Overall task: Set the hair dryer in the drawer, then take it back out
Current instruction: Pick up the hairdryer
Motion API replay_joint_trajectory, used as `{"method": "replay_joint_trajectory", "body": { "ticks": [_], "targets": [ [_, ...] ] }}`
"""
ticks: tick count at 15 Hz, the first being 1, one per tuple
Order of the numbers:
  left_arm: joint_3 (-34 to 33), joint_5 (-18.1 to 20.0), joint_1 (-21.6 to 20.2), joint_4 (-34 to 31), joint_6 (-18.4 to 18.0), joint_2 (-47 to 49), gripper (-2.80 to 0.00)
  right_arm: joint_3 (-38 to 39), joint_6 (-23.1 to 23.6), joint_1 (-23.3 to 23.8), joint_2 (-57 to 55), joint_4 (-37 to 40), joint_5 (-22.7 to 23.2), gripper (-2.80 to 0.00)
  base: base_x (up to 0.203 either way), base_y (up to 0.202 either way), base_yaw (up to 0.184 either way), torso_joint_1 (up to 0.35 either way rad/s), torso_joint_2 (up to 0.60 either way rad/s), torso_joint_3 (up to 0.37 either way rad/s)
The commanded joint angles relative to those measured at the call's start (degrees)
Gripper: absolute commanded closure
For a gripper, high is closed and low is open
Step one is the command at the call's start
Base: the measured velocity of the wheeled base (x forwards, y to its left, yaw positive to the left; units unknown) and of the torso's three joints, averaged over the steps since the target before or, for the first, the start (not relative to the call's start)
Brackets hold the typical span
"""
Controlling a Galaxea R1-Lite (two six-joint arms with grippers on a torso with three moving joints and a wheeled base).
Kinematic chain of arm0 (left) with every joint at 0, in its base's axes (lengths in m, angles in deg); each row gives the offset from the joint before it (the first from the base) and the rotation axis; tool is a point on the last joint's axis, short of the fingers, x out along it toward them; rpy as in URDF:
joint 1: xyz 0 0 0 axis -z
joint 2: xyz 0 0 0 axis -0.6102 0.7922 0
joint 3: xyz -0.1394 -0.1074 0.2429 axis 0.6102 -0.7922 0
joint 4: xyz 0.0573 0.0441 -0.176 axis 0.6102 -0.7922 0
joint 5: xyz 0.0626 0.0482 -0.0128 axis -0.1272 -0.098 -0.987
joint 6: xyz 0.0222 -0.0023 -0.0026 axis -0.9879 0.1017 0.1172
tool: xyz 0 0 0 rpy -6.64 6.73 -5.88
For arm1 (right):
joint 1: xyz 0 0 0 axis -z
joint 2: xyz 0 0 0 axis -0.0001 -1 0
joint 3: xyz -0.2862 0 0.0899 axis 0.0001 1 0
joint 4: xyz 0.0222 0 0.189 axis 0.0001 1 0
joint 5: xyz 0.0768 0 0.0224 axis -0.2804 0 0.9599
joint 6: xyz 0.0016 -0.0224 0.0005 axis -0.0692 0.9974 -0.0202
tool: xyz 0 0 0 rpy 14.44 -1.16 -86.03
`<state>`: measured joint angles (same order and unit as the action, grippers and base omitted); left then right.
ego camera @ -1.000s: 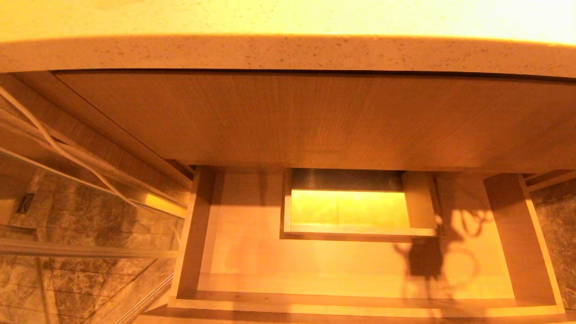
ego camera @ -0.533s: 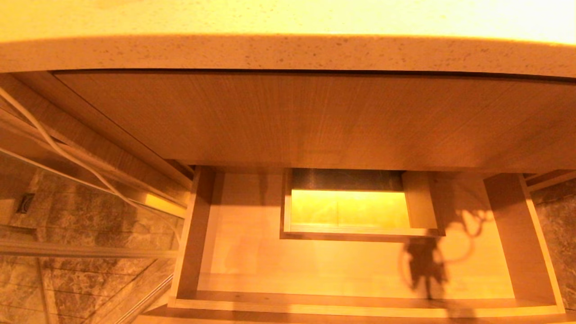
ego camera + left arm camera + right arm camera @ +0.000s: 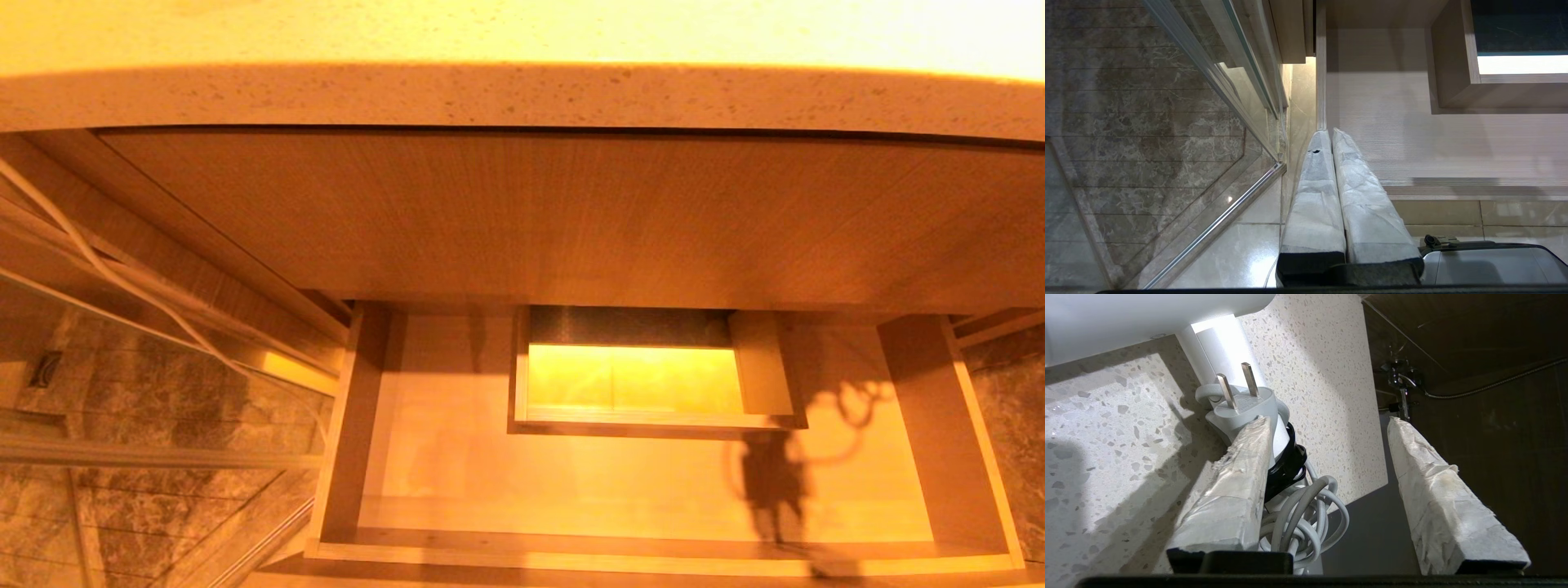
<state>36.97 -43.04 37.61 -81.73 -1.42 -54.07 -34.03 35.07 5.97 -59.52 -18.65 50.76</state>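
At upper left of the right wrist view, the hair dryer (image 3: 1147, 318) lies on the speckled tabletop (image 3: 1106, 428), the right pincer (image 3: 1327, 445) gaping empty beside its cord bundle (image 3: 1298, 506), needing re-centring on the handle before closing.

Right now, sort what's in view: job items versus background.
Job: hair dryer with bundled cord; open drawer; right gripper, fingers apart beside the dryer's handle.
Background: speckled countertop; boxed cut-out; glass panel; parked left gripper.

Speckled stone countertop (image 3: 522, 94), marble-tiled floor (image 3: 1126, 122), glass panel (image 3: 1241, 175)
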Motion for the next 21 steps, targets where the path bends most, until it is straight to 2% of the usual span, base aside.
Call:
{"method": "replay_joint_trajectory", "body": {
  "ticks": [1, 2, 5, 9, 12, 21],
  "targets": [
    [-0.09, 0.01, 0.0, 0.01, -0.02, 0.0, 0.0, 0.05, -0.6, -0.08, 0.5, 0.56, -0.06, -2.8, 0.0, 0.0, 0.0, 0.0, 0.0, 0.0],
    [-0.09, 0.01, 0.0, 0.01, -0.02, 0.0, 0.0, 0.05, -1.23, -0.18, 1.1, 0.56, 0.02, -2.8, 0.0, 0.0, 0.0, 0.0, 0.0, 0.0],
    [-0.09, 0.01, 0.0, 0.01, -0.02, 0.0, 0.0, -0.01, -8.09, -1.53, 1.5, 2.46, 1.88, -2.8, 0.0, 0.0, 0.0, 0.0, 0.0, 0.0],
    [-0.09, 0.01, 0.0, 0.01, -0.02, 0.0, 0.0, 0.05, -8.57, -1.49, 2.72, 2.39, 3.88, -2.8, 0.0, 0.0, 0.0, 0.0, 0.0, 0.0],
    [-0.09, 0.01, 0.0, 0.01, -0.02, 0.0, 0.0, 0.05, -8.66, -1.4, 2.43, 1.48, 3.81, -2.8, 0.0, 0.0, 0.0, 0.0, 0.0, 0.0],
    [-0.09, 0.01, 0.0, 0.01, -0.02, 0.0, 0.0, 0.23, -8.49, -1.32, 1.89, 5.57, 3.63, -2.8, 0.0, 0.0, 0.0, 0.0, 0.0, 0.0]
  ]
}}
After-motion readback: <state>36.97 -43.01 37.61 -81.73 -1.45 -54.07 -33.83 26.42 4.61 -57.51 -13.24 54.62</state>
